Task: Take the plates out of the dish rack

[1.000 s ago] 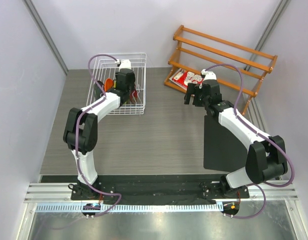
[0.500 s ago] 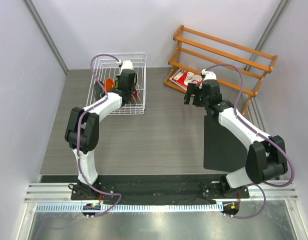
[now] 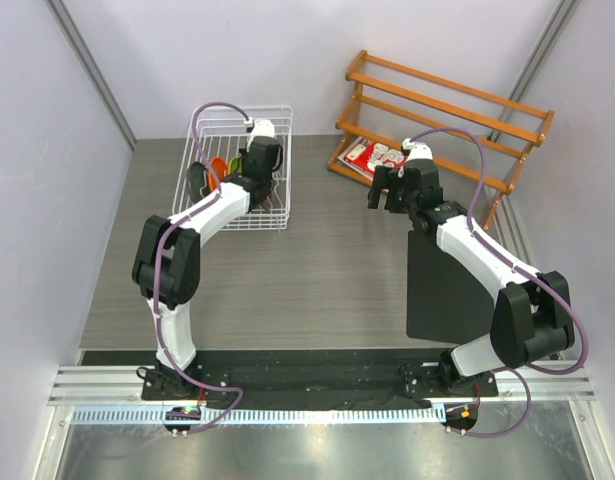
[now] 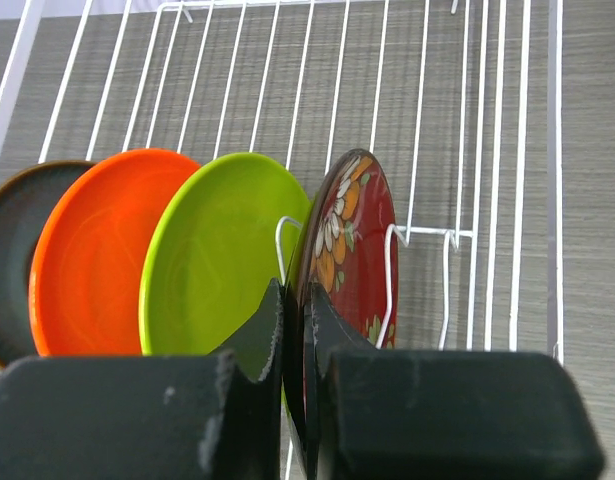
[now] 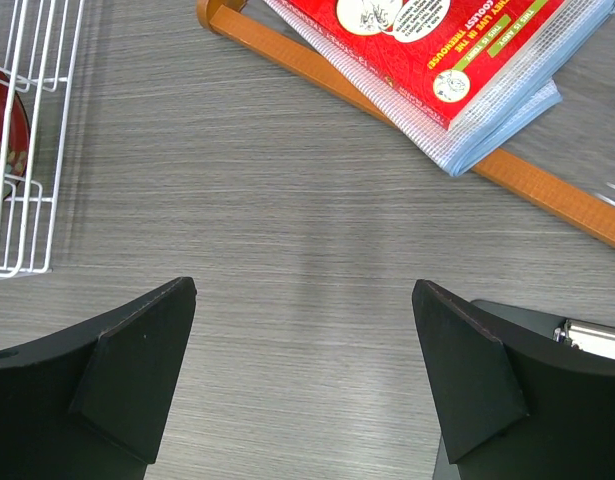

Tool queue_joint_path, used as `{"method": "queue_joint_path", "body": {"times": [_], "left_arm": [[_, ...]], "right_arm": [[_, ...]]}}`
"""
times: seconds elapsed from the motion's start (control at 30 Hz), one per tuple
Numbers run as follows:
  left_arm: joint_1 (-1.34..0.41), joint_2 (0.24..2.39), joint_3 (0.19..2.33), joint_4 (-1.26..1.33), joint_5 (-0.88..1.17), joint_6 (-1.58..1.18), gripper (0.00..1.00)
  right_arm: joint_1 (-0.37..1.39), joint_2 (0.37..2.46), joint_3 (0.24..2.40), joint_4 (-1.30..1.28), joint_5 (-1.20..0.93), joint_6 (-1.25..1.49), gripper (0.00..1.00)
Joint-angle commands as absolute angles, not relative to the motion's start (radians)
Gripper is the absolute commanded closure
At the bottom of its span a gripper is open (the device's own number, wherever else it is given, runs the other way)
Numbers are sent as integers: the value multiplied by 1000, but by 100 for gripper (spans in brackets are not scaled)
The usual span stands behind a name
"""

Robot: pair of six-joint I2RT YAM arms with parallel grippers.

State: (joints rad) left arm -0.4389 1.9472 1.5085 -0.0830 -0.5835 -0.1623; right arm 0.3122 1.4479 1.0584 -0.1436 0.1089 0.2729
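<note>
The left end effector is clenched on the rim of the red flowery plate — that plate stands upright in the white wire dish rack, beside the lime green plate, the orange plate and the dark plate. The right end effector hangs spread wide over the gray counter — holding nothing.

dish rack: white wire. Inside it, from its left side: dark grey plate, orange plate, lime green plate, glossy red floral plate with white/orange/green petals. Table under the rack: grey wood grain. Right of the rack: orange wooden shelf; pack is red with white and green print, in a clear bluish sleeve. Board, also right of the rack: flat black.
</note>
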Motion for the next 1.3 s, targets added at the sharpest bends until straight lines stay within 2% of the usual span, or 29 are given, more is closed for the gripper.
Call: {"method": "queue_joint_path", "body": {"times": [0.0, 0.5, 0.6, 0.87, 1.03, 1.27], "left_arm": [[-449, 1862, 1560, -75, -647, -126, 100], [-466, 1724, 1598, -167, -652, -92, 100], [-469, 1683, 1592, -183, -595, -94, 100], [-479, 1576, 1494, -178, -307, -222, 100], [-479, 1531, 1396, -103, -51, -350, 100], [-479, 1517, 1191, 198, 208, -583, 100]], "right_arm": [[316, 1404, 1080, -130, 101, 285, 4], [314, 1405, 1092, -137, 72, 298, 4], [316, 1410, 1103, -135, 63, 299, 4], [316, 1422, 1114, -95, -57, 321, 3], [316, 1425, 1092, -35, -155, 359, 3], [299, 1434, 1042, 70, -317, 454, 2]]}}
